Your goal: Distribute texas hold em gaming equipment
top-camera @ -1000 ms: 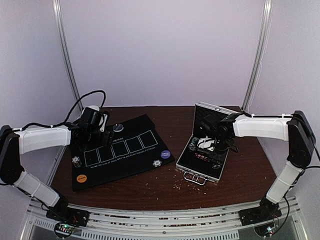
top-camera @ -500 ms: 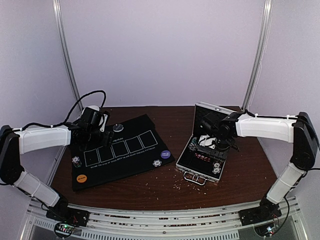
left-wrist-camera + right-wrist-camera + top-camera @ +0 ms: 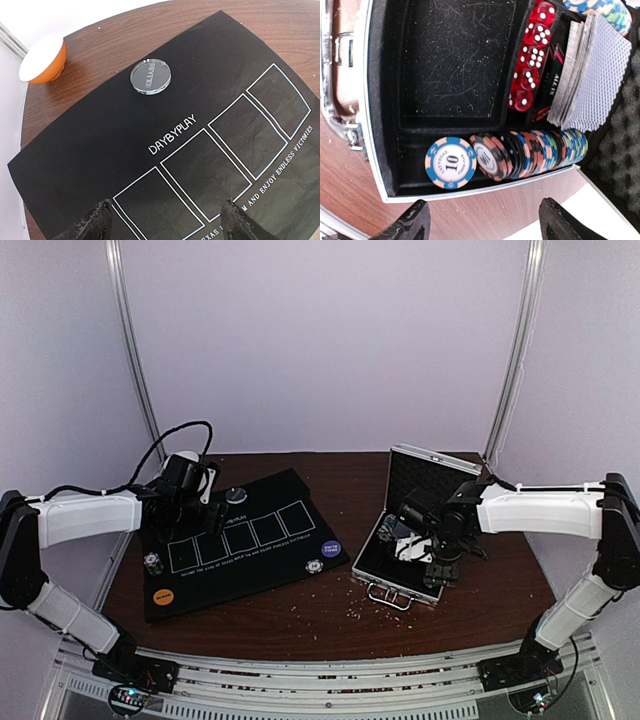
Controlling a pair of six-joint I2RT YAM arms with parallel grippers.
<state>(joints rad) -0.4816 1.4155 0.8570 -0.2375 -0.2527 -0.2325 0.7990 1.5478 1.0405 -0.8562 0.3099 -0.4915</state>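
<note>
The left gripper [image 3: 166, 212] hangs over the black mat [image 3: 90, 150], jaws apart and empty, and a grey button disc [image 3: 150, 76] lies on the mat. The right gripper [image 3: 482, 207], jaws also spread and empty, hangs above the open case [image 3: 370, 100], which holds two rows of poker chips [image 3: 530, 150] and the playing cards [image 3: 600, 70].

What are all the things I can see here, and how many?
Mat: one, black, left side.
Discs: three, on the mat: grey disc, orange disc, purple disc.
Chip stacks: two, striped, on the mat.
Bowl: one, orange and white, beside the mat.
Case: one, silver, open, right of the mat.
Case chips: two rows, many colours, inside the case.
Dice: several, red, inside the case.
Cards: one deck, grey-blue backs, inside the case.
Table: one, brown.
Left gripper: open, black, above the mat.
Right gripper: open, black, above the case.
</note>
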